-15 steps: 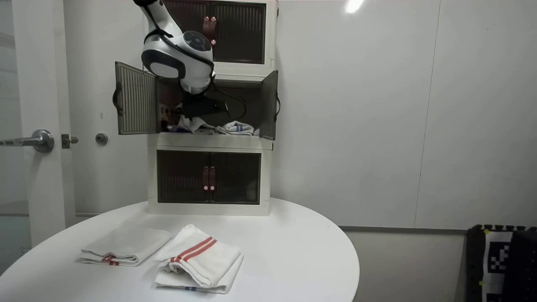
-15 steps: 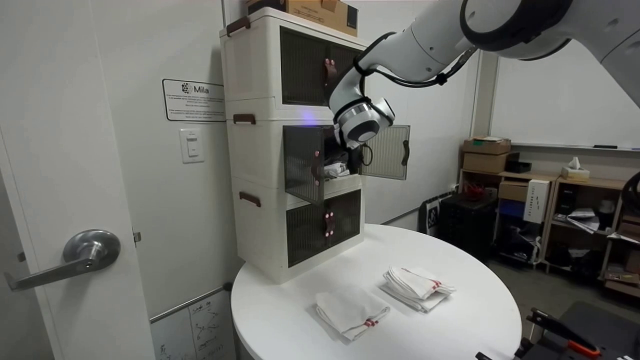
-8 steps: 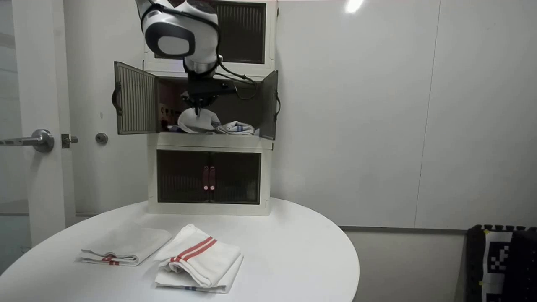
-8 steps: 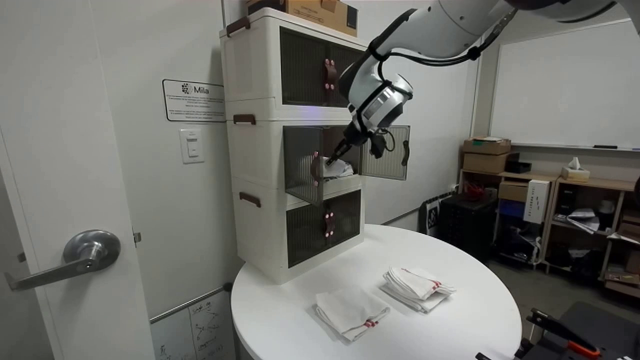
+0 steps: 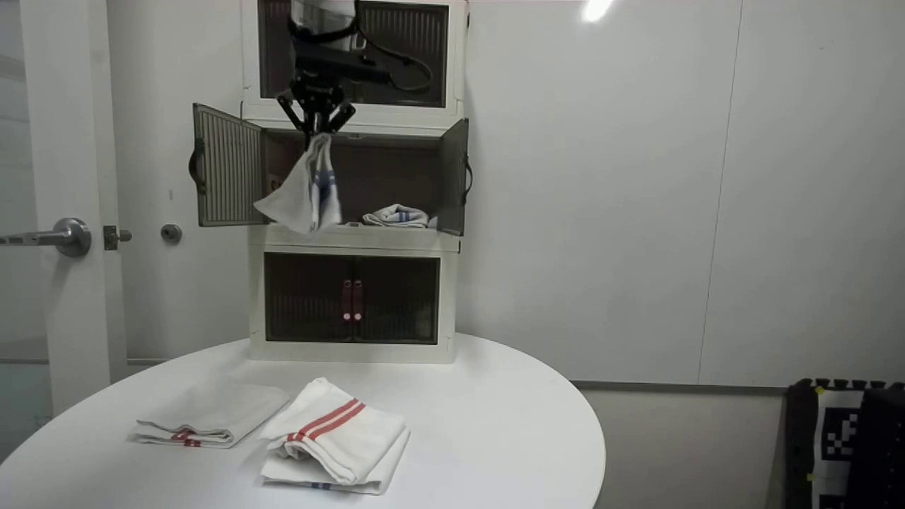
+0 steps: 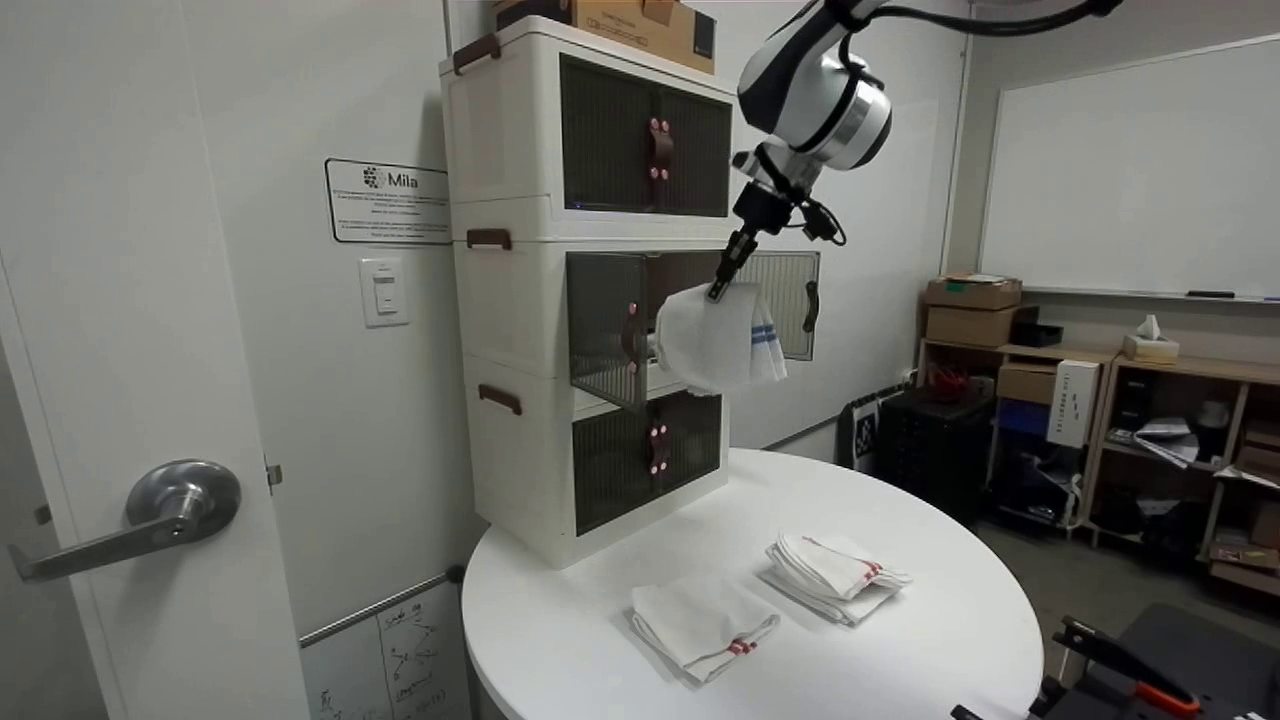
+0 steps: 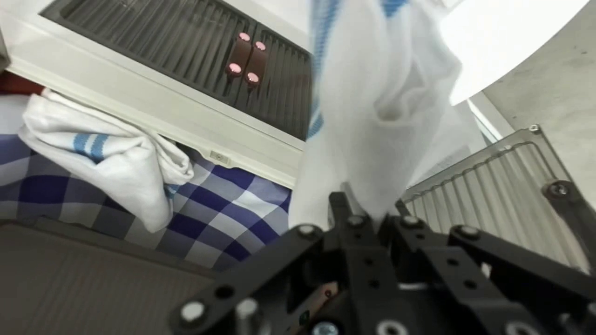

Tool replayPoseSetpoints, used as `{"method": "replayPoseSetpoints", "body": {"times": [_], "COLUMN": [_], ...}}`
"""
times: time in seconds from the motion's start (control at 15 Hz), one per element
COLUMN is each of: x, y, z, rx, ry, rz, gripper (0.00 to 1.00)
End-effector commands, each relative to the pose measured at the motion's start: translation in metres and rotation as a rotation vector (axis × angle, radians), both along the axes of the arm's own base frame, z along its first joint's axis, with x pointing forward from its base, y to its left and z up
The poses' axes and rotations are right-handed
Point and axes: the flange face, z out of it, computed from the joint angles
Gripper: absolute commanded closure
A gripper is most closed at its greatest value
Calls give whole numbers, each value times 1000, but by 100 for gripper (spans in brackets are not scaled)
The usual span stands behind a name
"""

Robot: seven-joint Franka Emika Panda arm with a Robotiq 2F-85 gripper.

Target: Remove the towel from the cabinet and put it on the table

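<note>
blue-striped towel [image 6: 725, 345] hangs from the gripper [image 6: 718, 288], fingers [image 6: 736, 255] pinched on its upper edge, in front of the cabinet [image 5: 353, 240]. judged: removal done, placing not yet. remaining: lower it to the table [image 6: 735, 522], roughly six o'clock from the towel in both exterior views, then let go. second striped towel [image 5: 397, 216] lies inside the cabinet, about three o'clock of the held one in an exterior view.

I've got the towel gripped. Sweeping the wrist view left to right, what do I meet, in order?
Bunched white towel with blue stripes → pair of pink-studded brown handles → gripped towel → single brown handle at the right edge.
</note>
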Motion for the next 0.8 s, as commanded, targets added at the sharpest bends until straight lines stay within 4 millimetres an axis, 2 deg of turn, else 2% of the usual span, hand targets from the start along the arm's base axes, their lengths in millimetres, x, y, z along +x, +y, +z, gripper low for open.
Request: {"method": "replayPoseSetpoints", "body": {"times": [0.0,0.07,0.2,0.33,0.53,0.73], "x": [-51,-60,-78,-91,-108,-116], "y": [-9,-12,-17,-20,-14,-14], "z": [46,53,54,39,5,-25], "rx": [16,20,21,12,25,51], "ry": [51,64,94,123,175,198], "rz": [-28,-39,-67,-113,-183,-290], "gripper": [98,98,98,98,98,98]}}
